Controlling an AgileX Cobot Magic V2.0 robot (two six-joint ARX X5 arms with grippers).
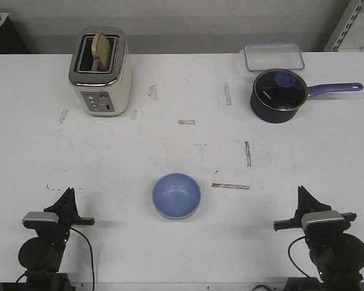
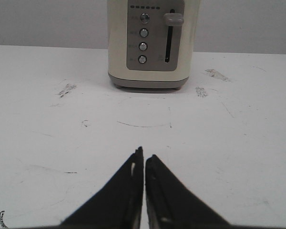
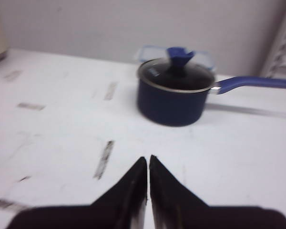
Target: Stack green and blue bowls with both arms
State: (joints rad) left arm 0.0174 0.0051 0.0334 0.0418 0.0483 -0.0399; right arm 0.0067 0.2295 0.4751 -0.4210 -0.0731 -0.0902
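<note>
The light periwinkle blue bowl (image 1: 176,195) sits upright on the white table (image 1: 182,151), in the near middle. A thin pale edge shows under its near rim; I cannot tell whether that is the green bowl. No separate mint green bowl shows in any view. My left gripper (image 1: 68,191) rests at the near left, shut and empty, well left of the bowl. In the left wrist view (image 2: 144,155) its fingers meet over bare table. My right gripper (image 1: 301,190) is moving at the near right, shut and empty, as the right wrist view (image 3: 148,158) shows.
A cream toaster (image 1: 101,71) with bread in its slot stands at the far left, ahead of the left gripper (image 2: 147,43). A dark navy saucepan (image 1: 279,96) with a glass lid stands at the far right (image 3: 174,98). A clear lidded box (image 1: 273,57) lies behind it.
</note>
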